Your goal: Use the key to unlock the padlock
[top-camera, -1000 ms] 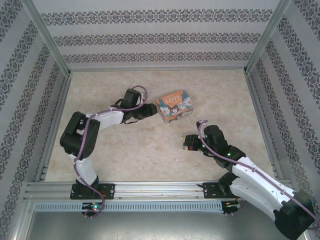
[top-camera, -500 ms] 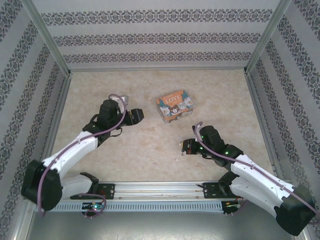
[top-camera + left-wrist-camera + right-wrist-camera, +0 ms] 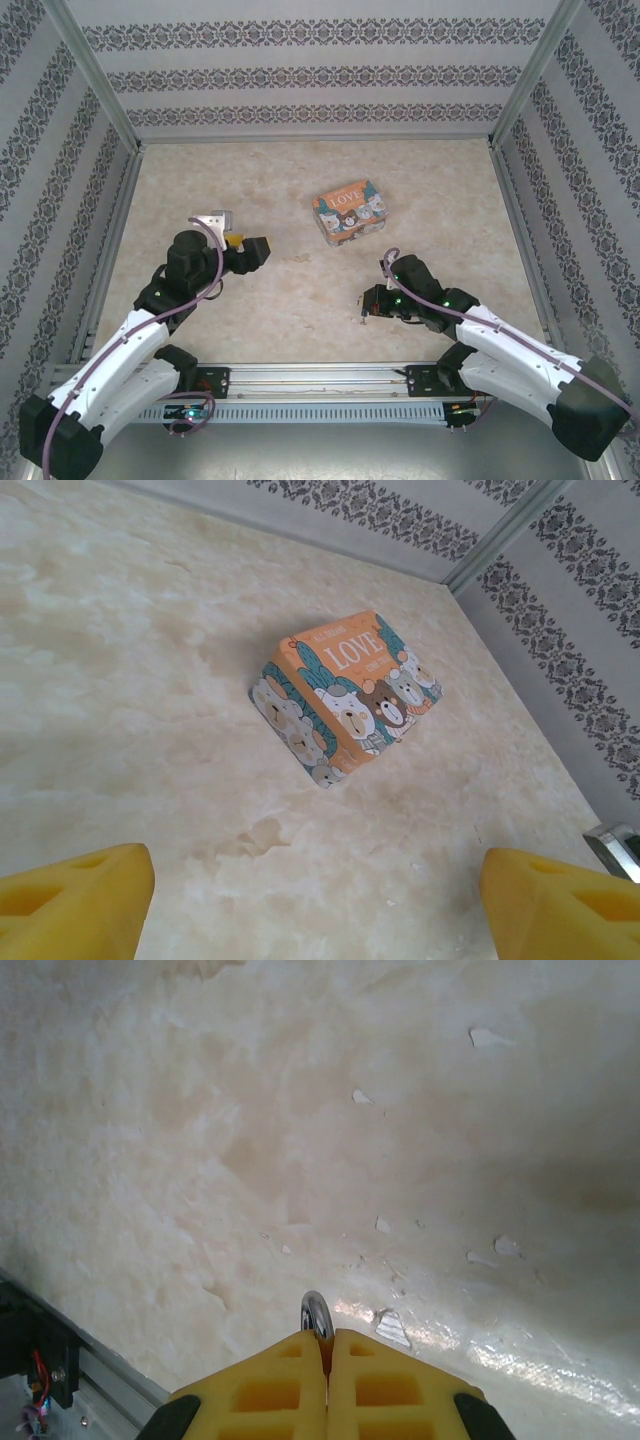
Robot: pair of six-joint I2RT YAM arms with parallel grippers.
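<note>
The right gripper (image 3: 327, 1342) is clamped tight, its yellow pads (image 3: 270, 1390) pressed face to face with no gap. A small silvery rounded piece (image 3: 316, 1313) pokes out just past their tips. It is too small and too deep in the pinch to be certain, but it looks like the bow end of the key, held edge-on. The grip is at the very tips, probably so that as much of the slim metal as possible stays free to go into a keyhole. The gripper hangs low, its fingers angled down at the marbled table (image 3: 300, 1110), with bare tabletop ahead of it.

The left gripper (image 3: 258, 250) holds nothing. Its pads (image 3: 75, 900) stand wide apart at the two bottom corners of its own wrist view, with only tabletop between them. Ahead of it, and well clear of its fingers, lies the colourful "LOVE" tin (image 3: 345, 710), set at an angle with its lid up. The open jaws point at the tin, which suggests this arm is there to steady or take hold of something while the other works the key.

From above, the tin (image 3: 347, 212) also lies well beyond the right gripper, so the key has some way to travel before it can meet the padlock.
</note>
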